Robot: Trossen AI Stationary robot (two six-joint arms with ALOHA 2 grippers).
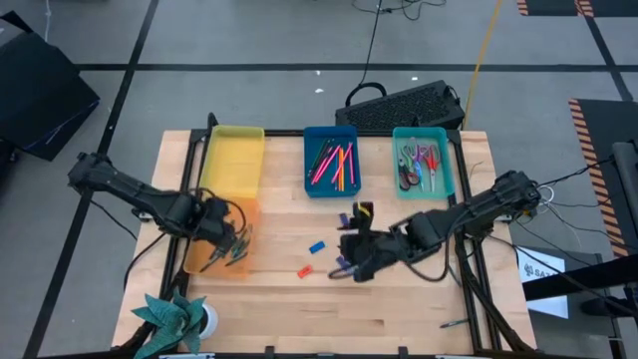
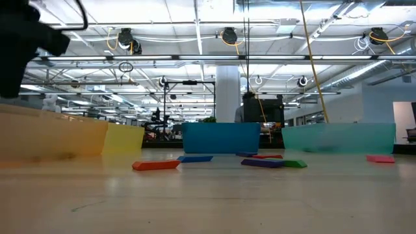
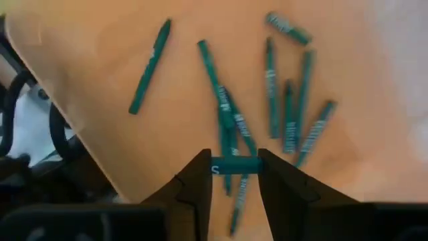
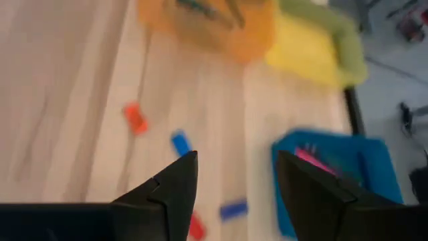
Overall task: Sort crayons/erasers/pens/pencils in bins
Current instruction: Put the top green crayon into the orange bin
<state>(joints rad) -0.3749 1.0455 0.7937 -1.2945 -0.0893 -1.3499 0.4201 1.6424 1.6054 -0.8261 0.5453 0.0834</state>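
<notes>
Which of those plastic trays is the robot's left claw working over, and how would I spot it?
Start at the wooden table. The shallow translucent orange tray sits just in front of the yellow tray, under the left gripper. Only it holds loose teal-green crayons.

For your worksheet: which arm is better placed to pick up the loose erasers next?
Right. Its open gripper hovers beside the erasers; the left gripper is over the orange bin, holding a green stick.
</notes>
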